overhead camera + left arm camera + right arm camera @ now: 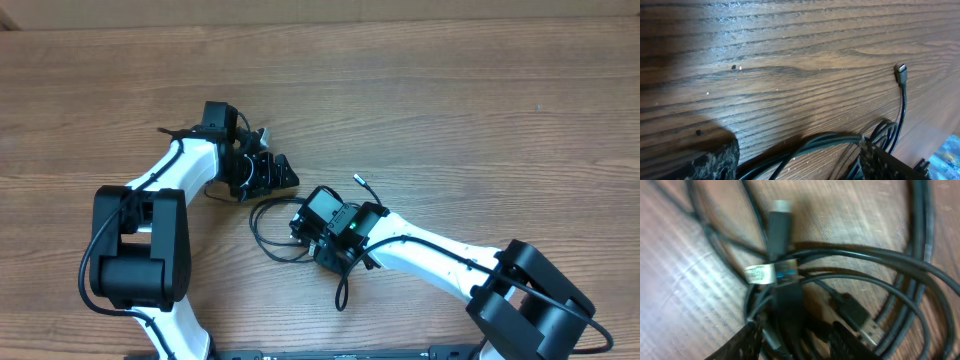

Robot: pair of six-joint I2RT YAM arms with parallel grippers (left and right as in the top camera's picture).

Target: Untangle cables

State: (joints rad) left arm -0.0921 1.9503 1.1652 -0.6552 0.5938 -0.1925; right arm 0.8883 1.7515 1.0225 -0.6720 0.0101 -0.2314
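Left fingers [715,162] spread, cables [840,142] running loose between them — ready to pinch. Right fingers [742,347] straddle a plug [787,300]; blur hides whether they pinch — likely hunting a strand.

You have a brown wood-grain table [450,90]. On it lies a loose bundle of thin black looped cables [254,232], one silver-tipped plug end [358,181] stretched out apart on bare wood.
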